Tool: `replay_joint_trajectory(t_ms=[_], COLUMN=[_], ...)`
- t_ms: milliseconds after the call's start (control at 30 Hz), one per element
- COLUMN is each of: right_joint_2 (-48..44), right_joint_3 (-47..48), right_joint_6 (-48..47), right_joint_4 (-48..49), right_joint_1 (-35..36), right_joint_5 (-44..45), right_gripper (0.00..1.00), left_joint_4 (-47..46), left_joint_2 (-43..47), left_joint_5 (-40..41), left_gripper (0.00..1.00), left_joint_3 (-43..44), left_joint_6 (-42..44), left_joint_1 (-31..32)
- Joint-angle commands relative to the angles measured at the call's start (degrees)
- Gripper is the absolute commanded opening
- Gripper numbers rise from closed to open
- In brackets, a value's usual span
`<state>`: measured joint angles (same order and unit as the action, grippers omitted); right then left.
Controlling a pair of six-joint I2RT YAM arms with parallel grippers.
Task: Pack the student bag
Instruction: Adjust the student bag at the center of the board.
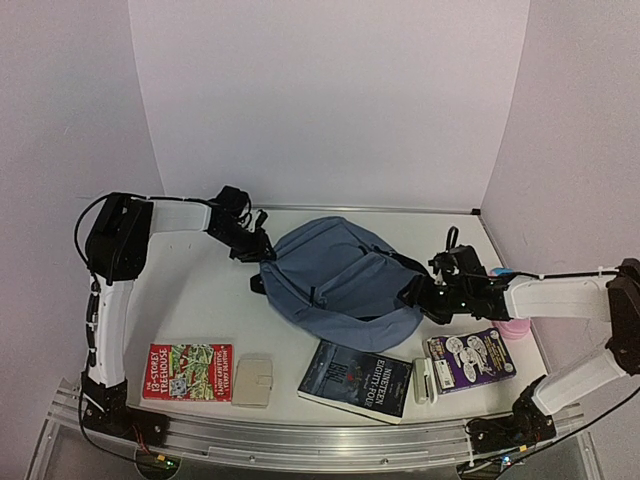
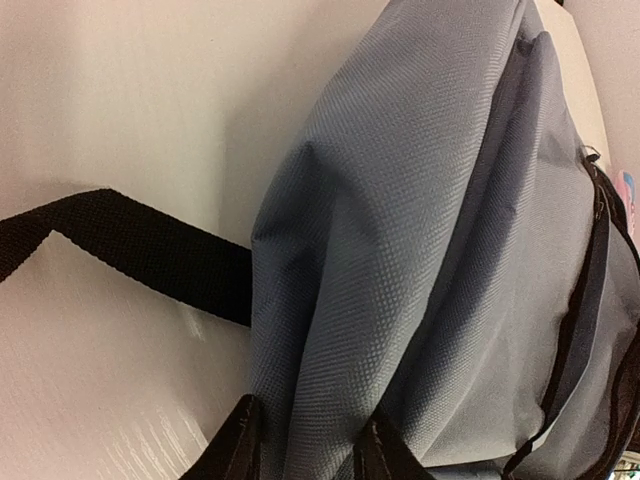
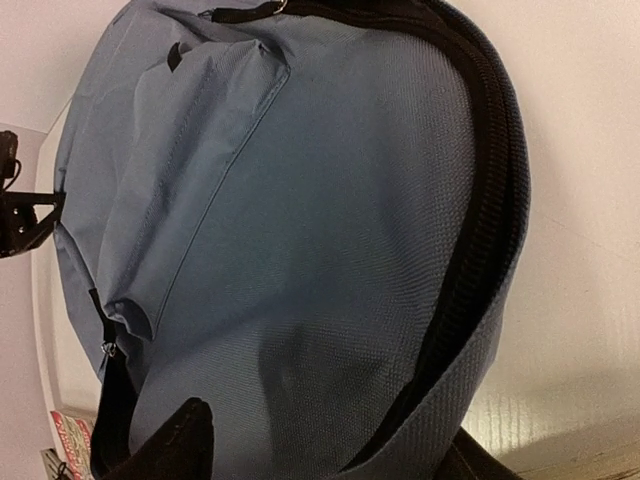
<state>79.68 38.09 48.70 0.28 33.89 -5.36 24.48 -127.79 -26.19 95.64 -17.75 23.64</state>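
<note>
Here, white table (image 1: 200, 300), pale walls (image 1: 330, 100), student bag (image 1: 340, 275)

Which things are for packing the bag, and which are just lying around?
For the job: student bag, left pincer, right pincer.
Lying about for now, maybe to pack later: red Treehouse book, cream case, dark book, purple book, pink pencil case.

Matt, woven-cloth student bag (image 1: 335, 275)

Soft even light; faint shadow under the student bag (image 1: 340, 275).
</note>
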Motion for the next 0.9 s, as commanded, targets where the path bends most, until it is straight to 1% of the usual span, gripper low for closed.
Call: replay_joint_trajectory(t_ms=[0, 33, 100, 200, 267, 367, 500, 600, 633, 667, 700, 767, 800, 867], right_joint_2=[1.6, 1.6, 1.6, 1.8, 2.4, 5.1, 10.9, 14.8, 15.9, 16.8, 17.5, 18.2, 18.4, 18.2], right_joint_3=[0.5, 0.9, 2.3, 5.5, 7.9, 12.4, 19.7, 23.3, 23.9, 24.3, 24.7, 24.3, 24.0, 23.2], right_joint_6=[1.8, 1.6, 0.8, -1.5, -3.5, -7.8, -11.7, -12.9, -13.1, -13.1, -13.0, -12.4, -11.7, -10.8], right_joint_4=[7.3, 7.4, 7.2, 6.0, 4.5, 1.7, -1.5, -2.2, -2.4, -2.5, -2.6, -2.5, -2.4, -2.4], right_joint_1=[-0.1, -0.1, -0.1, -0.1, -0.1, -0.1, -0.1, -0.1, -0.1, -0.1, -0.1, -0.1, -0.1, 0.0], right_joint_5=[-3.0, -2.7, -2.3, -1.5, -0.9, -0.5, -1.9, -2.2, -2.1, -2.2, -2.4, -3.5, -4.2, -4.4], right_gripper=[0.29, 0.21, 0.10, 0.01, 0.00, 0.00, 0.04, 0.10, 0.17, 0.30, 0.45, 0.62, 0.63, 0.64], left_joint_4=[-4.1, -5.0, -5.7, -5.5, -5.3, -4.9, -2.3, -0.3, -0.4, -1.0, -1.8, -2.8, -2.5, -1.6], left_joint_2=[2.4, 3.7, 5.5, 9.8, 14.1, 23.3, 31.6, 35.2, 36.8, 38.5, 40.3, 44.3, 46.0, 49.1], left_joint_5=[-1.6, -1.6, -2.3, -3.4, -2.3, -1.0, -4.3, -3.9, -3.3, -2.4, -1.5, -1.4, -1.4, -1.0], left_gripper=[0.04, 0.01, 0.00, 0.00, 0.00, 0.00, 0.01, 0.10, 0.20, 0.32, 0.43, 0.61, 0.66, 0.70], left_joint_3=[-1.5, -2.8, -4.7, -8.1, -11.8, -18.5, -26.2, -32.0, -33.8, -36.2, -38.9, -42.1, -43.4, -44.6], left_joint_6=[-1.8, -2.0, -2.5, -4.0, -4.7, -5.3, -6.0, -9.0, -10.0, -11.2, -12.6, -12.5, -12.0, -11.6], left_joint_1=[0.3, 0.2, -0.4, -2.1, -2.8, -3.0, -3.0, -3.0, -3.0, -3.0, -3.0, -2.8, -2.6, -2.1])
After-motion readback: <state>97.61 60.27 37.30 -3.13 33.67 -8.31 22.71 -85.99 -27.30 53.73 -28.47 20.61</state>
